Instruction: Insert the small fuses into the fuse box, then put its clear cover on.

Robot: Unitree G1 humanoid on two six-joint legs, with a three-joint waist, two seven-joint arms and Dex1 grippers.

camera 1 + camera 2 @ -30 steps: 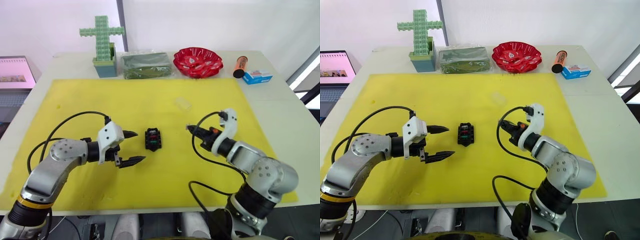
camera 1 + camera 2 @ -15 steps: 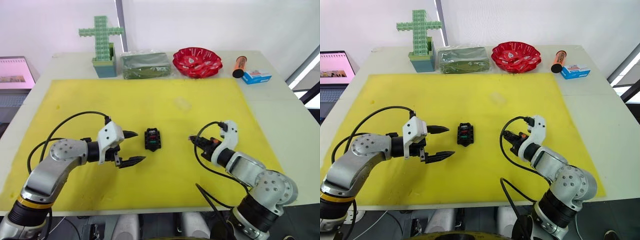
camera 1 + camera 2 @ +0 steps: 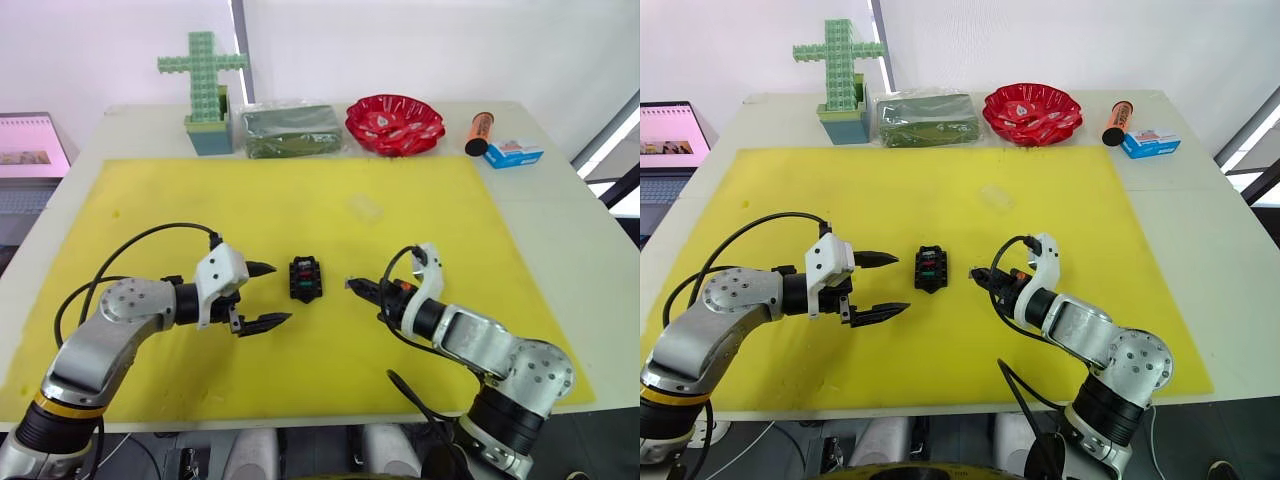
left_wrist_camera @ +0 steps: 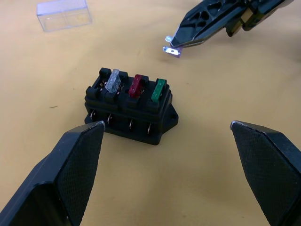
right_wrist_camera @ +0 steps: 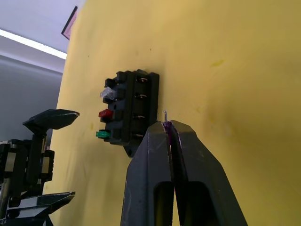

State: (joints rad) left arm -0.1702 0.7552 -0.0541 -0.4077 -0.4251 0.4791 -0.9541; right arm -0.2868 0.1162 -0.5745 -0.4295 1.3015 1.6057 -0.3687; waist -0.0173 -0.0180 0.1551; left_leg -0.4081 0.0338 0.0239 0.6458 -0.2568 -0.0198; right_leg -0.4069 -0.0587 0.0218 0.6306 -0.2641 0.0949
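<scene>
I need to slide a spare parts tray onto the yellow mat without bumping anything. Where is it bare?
Bare: the mat's far-left stretch, and its far-right corner beyond the clear cover. Crowded: the middle, where the left gripper, fuse box and right gripper sit close together.

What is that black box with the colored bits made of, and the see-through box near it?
The fuse box looks like hard matte black plastic, with molded ridges and shiny metal contacts in its side slots. The fuses in it seem translucent colored plastic. The clear cover appears to be thin glossy transparent plastic; glass can't be ruled out.
</scene>
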